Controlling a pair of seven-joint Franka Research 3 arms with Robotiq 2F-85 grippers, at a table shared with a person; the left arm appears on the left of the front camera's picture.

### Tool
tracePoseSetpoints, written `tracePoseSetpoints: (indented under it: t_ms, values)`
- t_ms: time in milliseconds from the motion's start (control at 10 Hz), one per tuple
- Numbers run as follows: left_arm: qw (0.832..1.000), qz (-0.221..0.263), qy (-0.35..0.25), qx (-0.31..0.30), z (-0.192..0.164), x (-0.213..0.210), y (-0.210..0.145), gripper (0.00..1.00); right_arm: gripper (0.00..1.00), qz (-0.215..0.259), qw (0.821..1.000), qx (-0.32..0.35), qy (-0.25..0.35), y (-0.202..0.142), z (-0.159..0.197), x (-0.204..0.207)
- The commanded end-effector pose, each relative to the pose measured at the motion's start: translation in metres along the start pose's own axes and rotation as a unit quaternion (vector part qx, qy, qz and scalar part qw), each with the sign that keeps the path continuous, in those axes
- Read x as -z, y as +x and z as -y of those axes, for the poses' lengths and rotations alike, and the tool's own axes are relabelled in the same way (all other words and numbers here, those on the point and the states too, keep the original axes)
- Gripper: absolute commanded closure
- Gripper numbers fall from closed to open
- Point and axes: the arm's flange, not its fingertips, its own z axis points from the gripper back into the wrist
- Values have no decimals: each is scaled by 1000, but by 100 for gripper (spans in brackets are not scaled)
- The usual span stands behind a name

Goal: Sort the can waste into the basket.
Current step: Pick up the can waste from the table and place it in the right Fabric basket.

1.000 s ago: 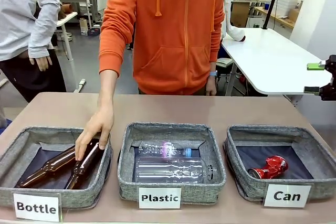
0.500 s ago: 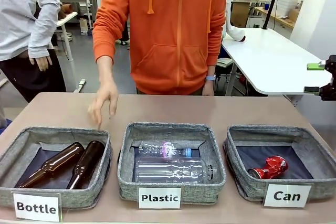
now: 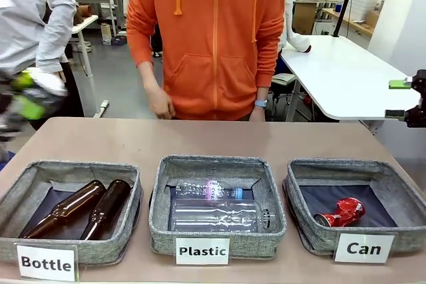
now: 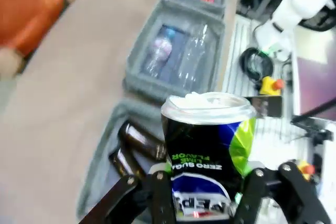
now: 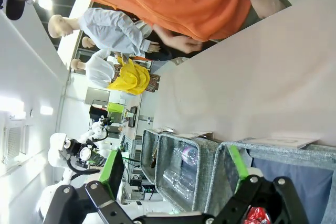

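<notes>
In the left wrist view my left gripper (image 4: 205, 184) is shut on a black can (image 4: 207, 145) with colourful print and a silver top, held upright between the fingers. The front view shows that gripper (image 3: 28, 96) as a blur above the table's far left edge. A shiny red can (image 3: 341, 212) lies in the grey basket (image 3: 356, 169) with the card "Can" at the right. My right gripper (image 3: 407, 101) hangs open at the right edge, beyond the table. In the right wrist view its fingers (image 5: 113, 174) stand wide apart over the Can basket (image 5: 294, 153), with the red can (image 5: 257, 216) below.
A "Bottle" basket (image 3: 66, 167) at the left holds two brown glass bottles (image 3: 86, 207). The "Plastic" basket (image 3: 216, 164) in the middle holds clear plastic bottles. A person in an orange hoodie (image 3: 213, 38) stands at the far side, hands near the table edge.
The person's hand has left the brown bottles and drawn back to the body. My left gripper has come into the front view at the far left. The right gripper has not moved.
</notes>
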Motion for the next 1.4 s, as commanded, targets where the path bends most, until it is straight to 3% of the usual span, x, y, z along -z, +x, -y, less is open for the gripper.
tracePoseSetpoints:
  t_ms: [0, 100, 200, 300, 500, 800, 900, 1000, 1100, 1300]
  values:
    - [997, -6, 13, 79, 5, 64, 66, 64, 0, -11, 999, 1, -35, -9, -11, -25]
    - [990, -3, -2, 140, 16, 113, 110, 64, 0, -31, 995, -5, -94, -18, -16, -47]
    - [979, 16, 3, 205, 31, 166, 149, 64, 0, -26, 993, -6, -112, -24, -21, -65]
    - [958, 24, 2, 285, 50, 222, 184, 64, 0, 2, 992, -2, -130, -32, -23, -87]
    - [923, 9, -3, 385, 81, 302, 224, 64, 0, 30, 985, 7, -167, -52, -22, -135]
    - [904, -21, -28, 425, 100, 385, 260, 64, 0, -32, 975, 12, -218, -95, -8, -197]
    - [899, -28, -21, 437, 102, 402, 269, 64, 0, -30, 980, 13, -198, -103, -1, -205]
    - [897, -31, -30, 441, 104, 416, 276, 64, 0, 4, 979, 6, -202, -83, -8, -192]
    - [890, -27, -15, 455, 108, 435, 285, 64, 0, 4, 979, 6, -202, -83, -8, -192]
    - [893, -43, -29, 447, 121, 468, 294, 64, 0, 4, 979, 6, -202, -83, -8, -192]
